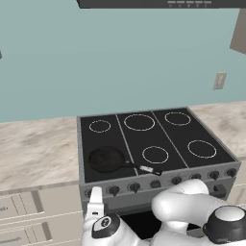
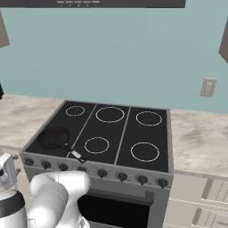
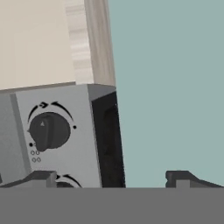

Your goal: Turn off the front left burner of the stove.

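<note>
The stove (image 1: 178,140) (image 2: 125,133) is a grey range with a black glass top marked with white rings. A small black frying pan (image 1: 106,159) (image 2: 54,137) sits on the front left burner and hides it. Dark knobs (image 1: 134,186) (image 2: 102,173) line the front panel. My gripper (image 1: 96,193) (image 2: 6,168) hovers open in front of the panel's left end. In the hand view a dark knob (image 3: 49,130) sits on the grey panel (image 3: 83,131), apart from the gripper (image 3: 111,179). Nothing is between the fingertips (image 3: 41,177), and a second knob (image 3: 65,183) peeks beside them.
Beige stone counter (image 1: 33,149) (image 2: 200,138) flanks the stove on both sides, with pale drawers (image 1: 24,206) below. A range hood (image 1: 158,4) hangs above. A wall outlet (image 1: 219,80) (image 2: 208,87) is on the teal wall. My own white arm (image 1: 187,206) crosses before the oven door.
</note>
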